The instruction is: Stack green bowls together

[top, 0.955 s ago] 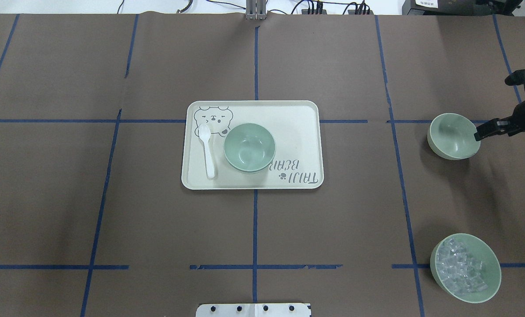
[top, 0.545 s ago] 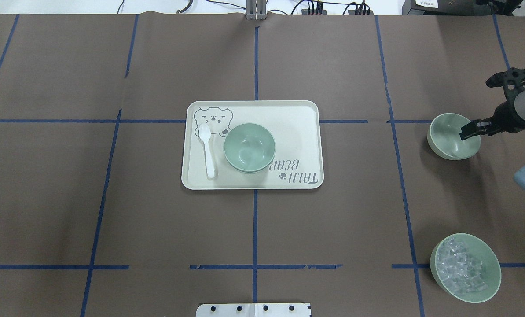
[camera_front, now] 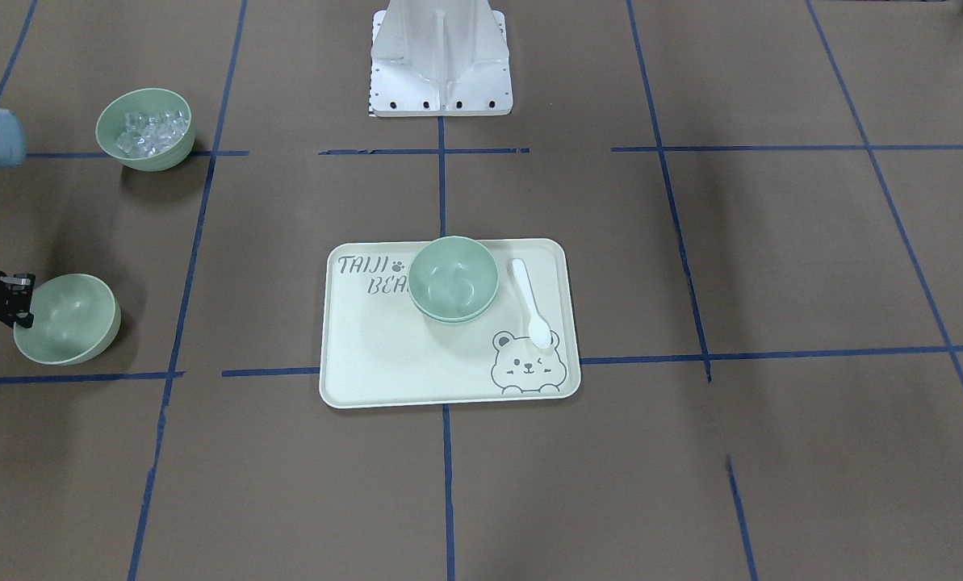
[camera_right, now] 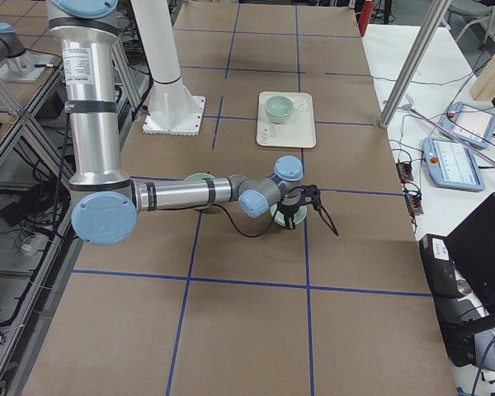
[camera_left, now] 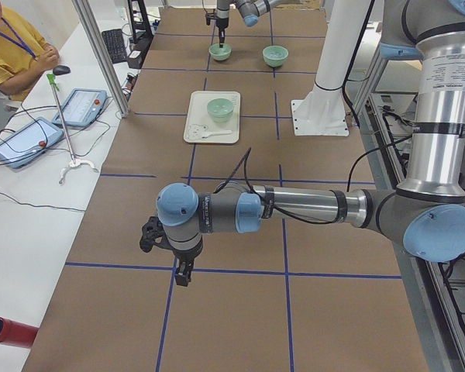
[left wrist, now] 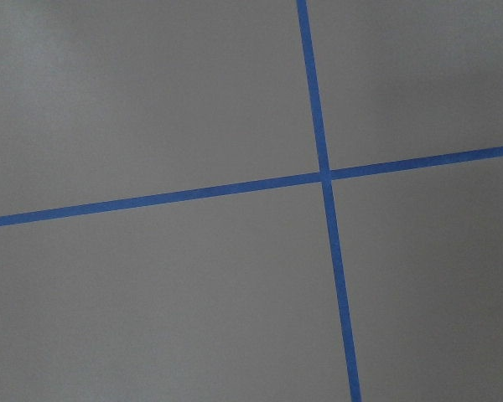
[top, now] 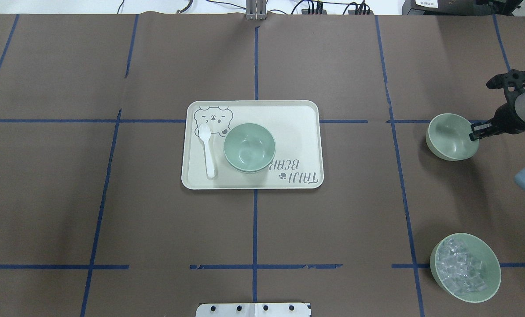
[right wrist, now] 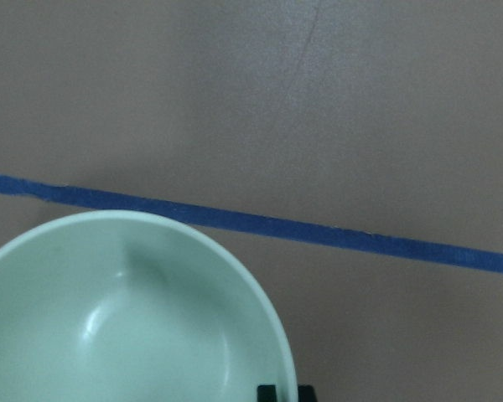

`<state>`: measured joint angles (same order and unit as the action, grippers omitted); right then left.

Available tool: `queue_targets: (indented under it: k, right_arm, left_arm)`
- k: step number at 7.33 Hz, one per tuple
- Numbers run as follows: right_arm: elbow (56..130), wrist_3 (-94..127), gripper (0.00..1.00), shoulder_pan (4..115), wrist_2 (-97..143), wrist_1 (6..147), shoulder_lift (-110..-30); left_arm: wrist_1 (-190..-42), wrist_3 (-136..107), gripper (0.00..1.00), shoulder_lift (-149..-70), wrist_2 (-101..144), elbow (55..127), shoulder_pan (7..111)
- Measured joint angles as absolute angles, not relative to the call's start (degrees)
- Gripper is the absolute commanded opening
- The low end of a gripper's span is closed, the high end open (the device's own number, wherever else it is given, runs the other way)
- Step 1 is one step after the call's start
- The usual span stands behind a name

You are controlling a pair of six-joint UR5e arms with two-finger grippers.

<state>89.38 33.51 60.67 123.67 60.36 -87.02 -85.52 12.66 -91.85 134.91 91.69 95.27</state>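
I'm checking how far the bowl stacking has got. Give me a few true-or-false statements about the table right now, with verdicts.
1. The white spoon lies on the tray. True.
2. The bowl of ice cubes sits on the tray. False: it stands on the table, off the tray.
3. All three plain bowls are stacked. False: the stacked green bowls sit on the tray, and the lone green bowl stands apart.
4. The right gripper is closing, with its fingers on either side of the lone green bowl's rim. True.

Even, bright overhead light, soft shadows, sharp focus, no glare.
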Motion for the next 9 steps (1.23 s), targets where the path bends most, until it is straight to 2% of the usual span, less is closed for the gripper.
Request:
queue_targets:
  k: [3,7,9]
  right_arm:
    - [96.2,39.4,0.00,60.3,126.0,65.1,-83.3]
    - [102.0,56.7,0.00,50.9,125.0,81.5,-64.5]
    - [102.1,62.3,0.00,42.9,118.3,88.8,-55.7]
  left_arm:
    - [-85.4,12.7,1.00,-91.6,134.9,92.1,95.3]
    - [-85.0,12.4,1.00,-90.9,134.9,92.2,95.2]
    - [-85.2,12.3,1.00,-91.0,136.4,92.5,95.2]
